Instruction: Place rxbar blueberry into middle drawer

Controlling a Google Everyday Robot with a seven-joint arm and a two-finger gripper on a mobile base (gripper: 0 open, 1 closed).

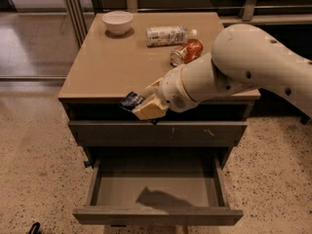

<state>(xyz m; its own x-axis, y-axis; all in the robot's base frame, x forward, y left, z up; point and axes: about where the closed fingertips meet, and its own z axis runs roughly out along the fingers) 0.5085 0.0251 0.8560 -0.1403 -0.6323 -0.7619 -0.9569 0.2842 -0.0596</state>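
So the gripper is seen hanging right at the front edge of the cabinet top, and it's clamped down tight on the rxbar blueberry. The bar is pinched at one end between the tan fingers. The dark wrapper is left poking out to the left of the gripper in the view, held up in the air just past the edge of the top.

Straight below the gripper, the middle drawer is pulled well out, and a shadow is cast on its smooth grey floor. The bar is held well above that drawer, not in it yet. Between the gripper and the open drawer, a closed drawer front with pale scratch marks is found, just beneath the gripper.

Behind the gripper, stuff is spread out on the top. An orange-red can is laid on its side up and to the right. A white labelled bottle is laid down just beyond it, and whether the two are touching can't be told. A white bowl is set far back and a bit left of the gripper, well apart from the other two.

The fat cream arm is stretched off to the right of the gripper, so the right front part of the top is covered by it. Speckled floor is seen down and to the left.
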